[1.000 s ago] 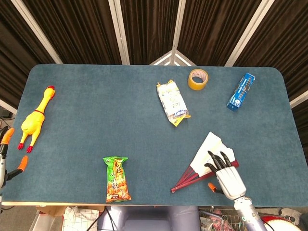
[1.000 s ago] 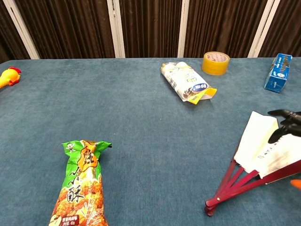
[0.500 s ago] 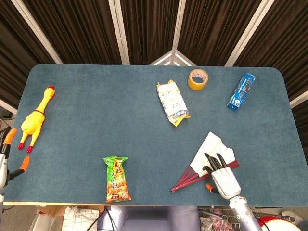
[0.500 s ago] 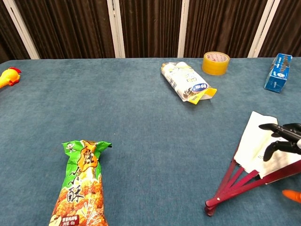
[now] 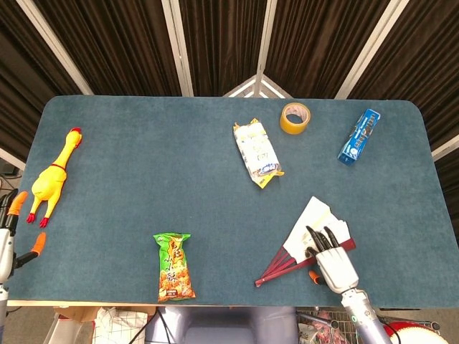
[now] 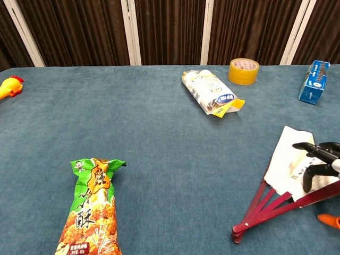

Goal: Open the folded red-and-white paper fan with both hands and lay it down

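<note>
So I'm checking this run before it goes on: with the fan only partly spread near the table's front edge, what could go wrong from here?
1. The fan is only partly spread, and only the right hand is over it; the left hand sits off the table's left end, so the spread may stall.
2. The fingers lie over the white paper, which could crease or tear if they drag.
3. The red ribs' pivot lies close to the table front edge; a push might slide it off.

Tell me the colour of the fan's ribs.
Dark red. The fan has white paper above them; the chest view shows it best.
</note>
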You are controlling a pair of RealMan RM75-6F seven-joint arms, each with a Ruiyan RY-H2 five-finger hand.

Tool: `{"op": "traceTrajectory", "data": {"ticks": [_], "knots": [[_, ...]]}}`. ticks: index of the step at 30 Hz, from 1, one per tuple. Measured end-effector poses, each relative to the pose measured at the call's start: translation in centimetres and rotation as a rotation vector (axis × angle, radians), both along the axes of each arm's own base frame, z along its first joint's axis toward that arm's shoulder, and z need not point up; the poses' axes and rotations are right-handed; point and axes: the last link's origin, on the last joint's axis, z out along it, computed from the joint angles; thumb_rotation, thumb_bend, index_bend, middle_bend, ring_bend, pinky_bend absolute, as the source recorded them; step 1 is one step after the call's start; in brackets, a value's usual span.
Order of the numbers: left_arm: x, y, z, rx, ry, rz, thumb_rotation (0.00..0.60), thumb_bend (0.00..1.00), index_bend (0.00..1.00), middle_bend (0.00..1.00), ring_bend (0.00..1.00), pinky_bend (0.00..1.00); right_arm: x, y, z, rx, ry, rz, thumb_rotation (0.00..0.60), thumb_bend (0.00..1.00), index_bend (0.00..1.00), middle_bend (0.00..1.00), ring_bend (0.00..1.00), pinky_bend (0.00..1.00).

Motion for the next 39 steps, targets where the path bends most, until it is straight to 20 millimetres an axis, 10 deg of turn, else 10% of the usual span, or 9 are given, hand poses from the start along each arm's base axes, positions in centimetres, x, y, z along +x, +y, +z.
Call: {"op": "traceTrajectory", "data": {"ticks": [39], "knots": [[0.2, 0.0, -0.4, -0.005, 0.003, 0.001, 0.6, 0.48, 0.05, 0.0, 0.0, 0.0, 0.7, -2.3, 0.0, -0.054, -0.041, 0.054, 0.6, 0.41, 0.64, 0.09, 0.17, 0.09]]}}
